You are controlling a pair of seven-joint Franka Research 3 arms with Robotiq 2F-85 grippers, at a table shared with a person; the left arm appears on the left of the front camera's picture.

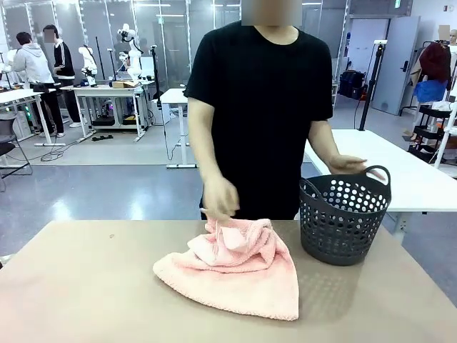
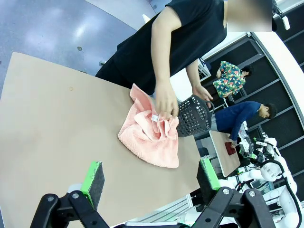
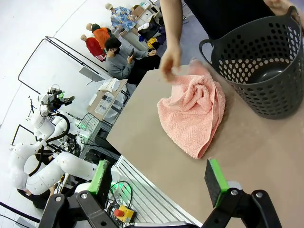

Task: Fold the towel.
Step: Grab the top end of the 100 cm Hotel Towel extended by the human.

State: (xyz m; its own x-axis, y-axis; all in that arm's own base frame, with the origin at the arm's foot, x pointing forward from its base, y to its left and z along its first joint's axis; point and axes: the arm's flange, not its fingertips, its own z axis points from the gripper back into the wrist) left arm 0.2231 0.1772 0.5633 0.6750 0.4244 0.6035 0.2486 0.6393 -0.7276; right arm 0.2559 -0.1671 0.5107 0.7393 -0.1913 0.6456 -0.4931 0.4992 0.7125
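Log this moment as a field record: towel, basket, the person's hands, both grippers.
towel: crumpled in a heap on the table, not folded
basket: upright beside the towel, toward the robot's right, looks empty
first hand: at the towel's far edge, seemingly pinching it
second hand: at the basket's far rim
left gripper: open, holding nothing, apart from the towel
right gripper: open, holding nothing, apart from the towel

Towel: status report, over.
Left claw open, right claw open, both short of towel. Towel crumpled on table. Person's hand at its far edge; basket beside.
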